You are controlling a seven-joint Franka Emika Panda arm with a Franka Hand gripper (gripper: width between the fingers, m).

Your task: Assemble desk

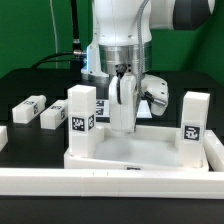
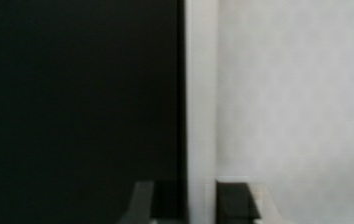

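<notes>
At far rim of the desk top (image 1: 150,148), which lies flat on the black table (image 1: 25,88), the gripper (image 1: 122,124) straddles the rim. Jaws nearly together either side; clamping can't be confirmed. Prob. light, stiff, slick plastic: grip rim squarely, mid-length, to avoid twist.

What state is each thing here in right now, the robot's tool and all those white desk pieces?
tool: shut on the desk top's rim.
desk top: lying flat, rim up.
first upright leg, exterior view's left: standing on the desk top.
second upright leg, exterior view's right: standing on the desk top.
outer loose leg: lying on its side, off the top.
inner loose leg: lying on its side, beside it.
</notes>
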